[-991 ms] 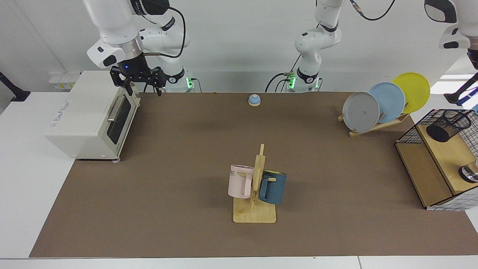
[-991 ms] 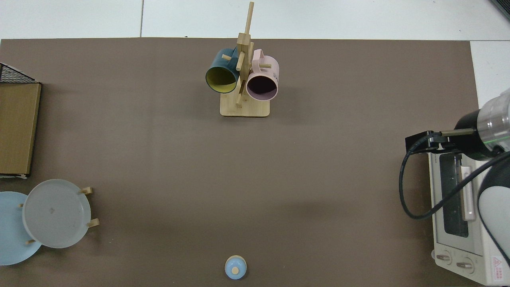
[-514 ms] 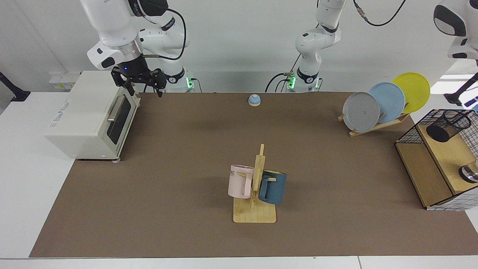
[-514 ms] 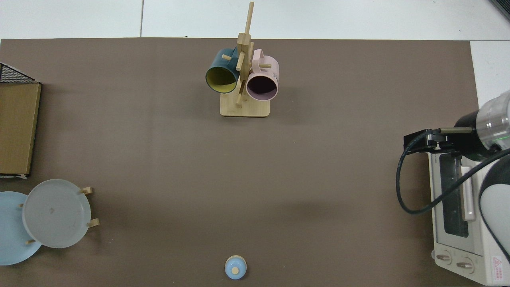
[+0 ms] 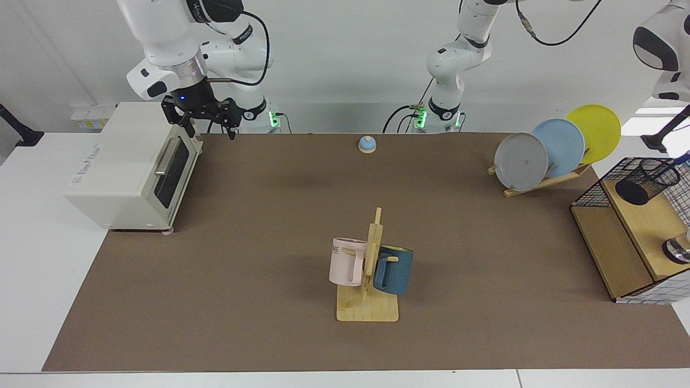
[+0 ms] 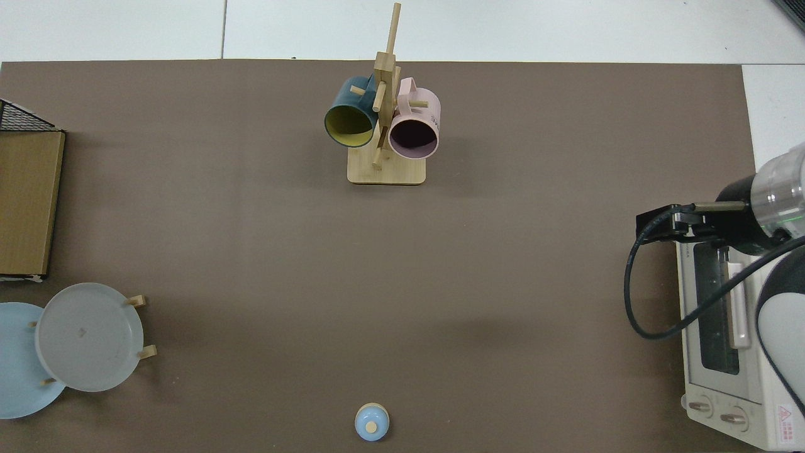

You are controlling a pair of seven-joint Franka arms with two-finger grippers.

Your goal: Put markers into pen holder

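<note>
The pen holder (image 5: pixel 647 181), a small black mesh cup, sits tilted on a wooden shelf (image 5: pixel 644 221) inside a wire basket at the far right edge of the facing view. No marker can be made out. A small bluish bit (image 5: pixel 682 157) shows at the frame edge beside the holder's rim, and I cannot tell what it is. Only a white link of my left arm (image 5: pixel 662 51) shows at the top right, with its gripper outside the frame. My right gripper (image 5: pixel 207 129) hangs open and empty over the toaster oven's front top edge, and shows in the top view as the right gripper (image 6: pixel 660 225).
A white toaster oven (image 5: pixel 126 167) stands at the facing view's left. A wooden mug tree (image 5: pixel 372 269) with a pink and a blue mug is at the centre front. A small blue bell (image 5: pixel 367 144) is at the back, and a plate rack (image 5: pixel 555 148) holds three plates at the right.
The white link of my left arm at the top right has shifted rightward and lower. My right gripper has hardly moved over the oven.
</note>
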